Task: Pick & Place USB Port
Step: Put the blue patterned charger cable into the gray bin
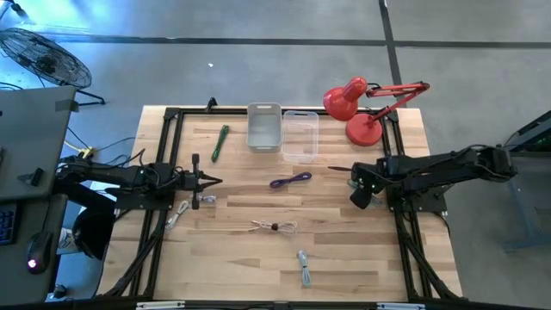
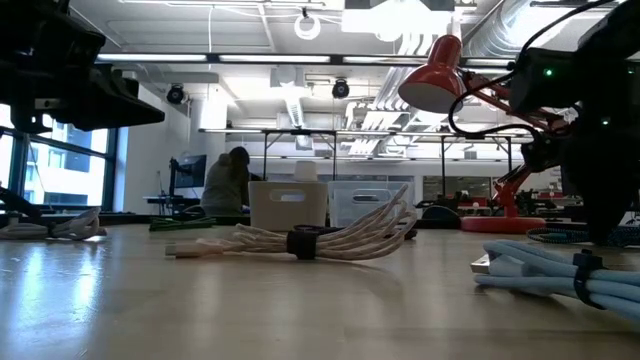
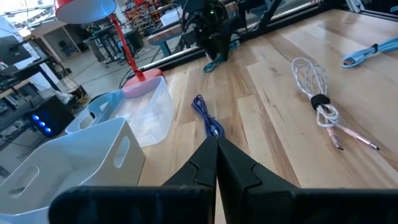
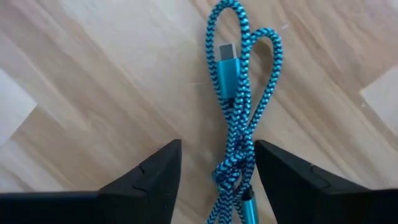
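A teal braided USB cable (image 4: 233,74) lies folded in loops on the wood table, one metal plug (image 4: 225,51) showing. My right gripper (image 4: 217,149) points down over it, open, with one finger on either side of the bundle; I cannot tell whether the fingers touch it. In the high view this gripper (image 1: 355,191) is at the table's right side. My left gripper (image 1: 215,181) waits, shut, at the left side, pointing toward the purple cable (image 3: 206,118). From the left wrist view the teal cable (image 3: 214,62) shows under the right arm.
A grey bin (image 1: 264,127) and a clear bin (image 1: 300,136) stand at the far edge, with a red lamp (image 1: 353,108) beside them. Other cables lie about: purple (image 1: 290,180), white (image 1: 274,226), light blue (image 1: 304,267), green (image 1: 220,142), and a pale one (image 1: 182,213) near the left gripper.
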